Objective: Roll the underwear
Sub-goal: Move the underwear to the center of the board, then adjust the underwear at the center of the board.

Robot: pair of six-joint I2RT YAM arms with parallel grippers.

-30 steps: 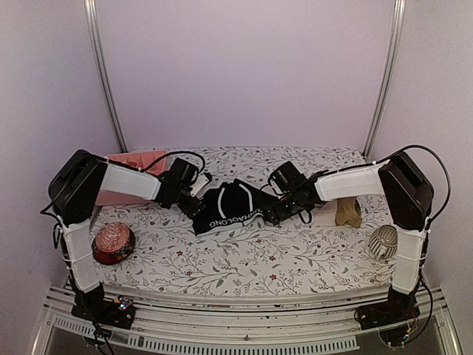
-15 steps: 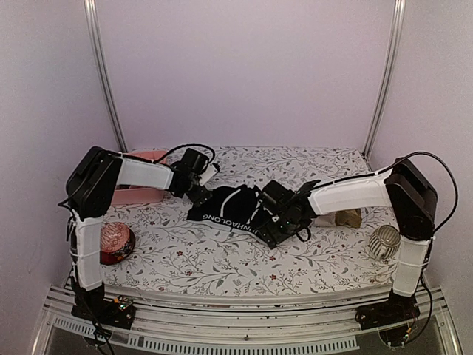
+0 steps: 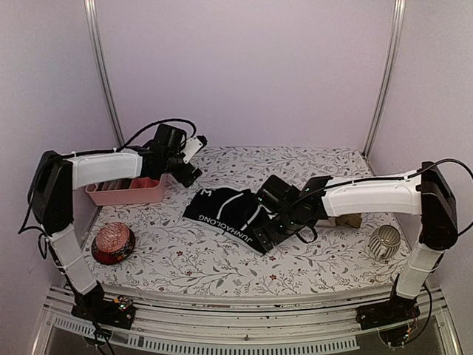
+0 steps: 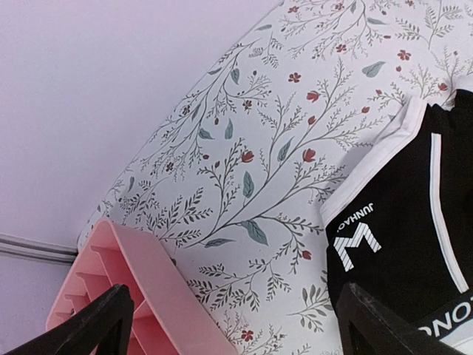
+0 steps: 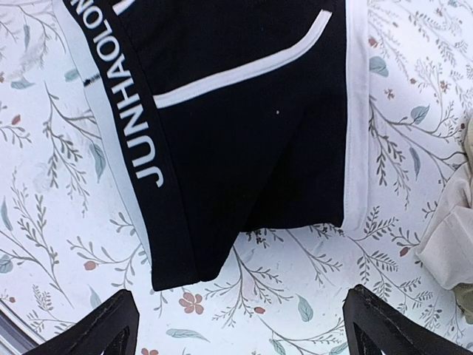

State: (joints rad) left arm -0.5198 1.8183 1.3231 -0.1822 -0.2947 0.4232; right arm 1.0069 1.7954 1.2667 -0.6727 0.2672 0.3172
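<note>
We see a pink tray at the left of the flowery counter, a red bowl in front of it, and maybe a striped cup on the right.

The left arm folds at its elbow left of the black underwear, and its white forearm reaches toward the garment's far left side. The left gripper hangs raised, apart from the cloth, tips angled down at it. Its fingers are spread wide with nothing between them. The right arm bends at its elbow well right of the underwear, its forearm stretched almost level toward it. The right gripper hovers low over the garment's near right end, fingers parted and empty.
</note>
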